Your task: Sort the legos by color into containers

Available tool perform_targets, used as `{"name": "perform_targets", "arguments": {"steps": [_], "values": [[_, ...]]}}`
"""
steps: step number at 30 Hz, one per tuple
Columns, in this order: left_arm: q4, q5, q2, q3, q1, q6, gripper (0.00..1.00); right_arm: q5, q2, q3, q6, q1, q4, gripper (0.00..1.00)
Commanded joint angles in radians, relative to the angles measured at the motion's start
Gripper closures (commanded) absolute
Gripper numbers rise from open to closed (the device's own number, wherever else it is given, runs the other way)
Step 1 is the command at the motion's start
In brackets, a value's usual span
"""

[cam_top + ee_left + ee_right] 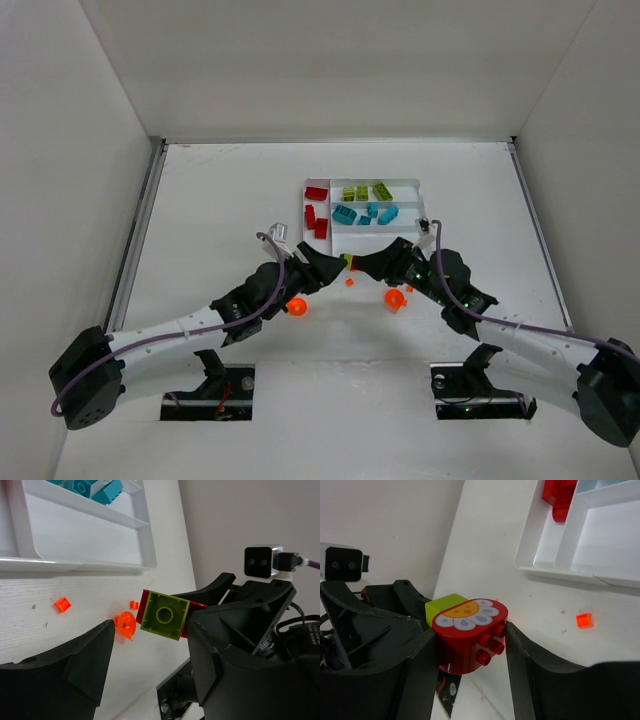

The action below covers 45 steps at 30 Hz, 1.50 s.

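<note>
My right gripper (470,640) is shut on a red rounded lego (470,632) with a flower print, and a yellow-green lego (442,605) is stuck to its far end. In the top view the two grippers meet nose to nose just in front of the tray (363,181): left gripper (335,265), right gripper (365,263). My left gripper (152,642) stands open, its fingers on either side of the yellow-green lego (165,615) without touching it. The containers hold red legos (316,215), yellow-green legos (365,192) and teal legos (365,213). Orange legos (295,307) (395,299) lie on the table.
Small orange pieces (63,604) (125,625) (585,620) lie on the table between the arms. The tray's nearest long slot (375,240) shows only bare white floor. White walls enclose the table on three sides.
</note>
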State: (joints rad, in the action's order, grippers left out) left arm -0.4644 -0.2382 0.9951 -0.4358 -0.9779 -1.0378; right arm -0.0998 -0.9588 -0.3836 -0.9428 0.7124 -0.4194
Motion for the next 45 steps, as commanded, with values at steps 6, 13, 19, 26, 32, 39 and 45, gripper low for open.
{"name": "perform_targets", "arguments": {"steps": [6, 13, 19, 26, 32, 39, 45], "values": [[-0.141, 0.056, -0.016, 0.016, 0.025, -0.039, 0.44, -0.115, -0.018, 0.008, -0.094, -0.012, -0.191, 0.69], [-0.175, 0.06, -0.013, 0.026, 0.035, -0.048, 0.57, -0.138, -0.06, 0.014, -0.12, -0.02, -0.237, 0.69], [-0.175, 0.06, -0.022, 0.026, 0.037, -0.044, 0.8, -0.14, -0.08, 0.014, -0.125, -0.024, -0.256, 0.69], [-0.119, 0.079, -0.13, 0.066, 0.112, -0.033, 0.88, -0.158, -0.095, 0.022, -0.117, -0.087, -0.246, 0.69], [-0.013, 0.112, -0.231, 0.095, 0.224, -0.025, 0.89, -0.152, -0.144, -0.009, -0.103, -0.092, -0.245, 0.7], [0.085, 0.116, -0.311, 0.082, 0.284, -0.005, 0.89, -0.002, -0.346, -0.176, -0.019, -0.035, -0.187, 0.69], [0.148, 0.091, -0.312, 0.043, 0.275, 0.036, 0.88, 0.112, -0.572, -0.394, 0.025, 0.005, -0.075, 0.67]]}}
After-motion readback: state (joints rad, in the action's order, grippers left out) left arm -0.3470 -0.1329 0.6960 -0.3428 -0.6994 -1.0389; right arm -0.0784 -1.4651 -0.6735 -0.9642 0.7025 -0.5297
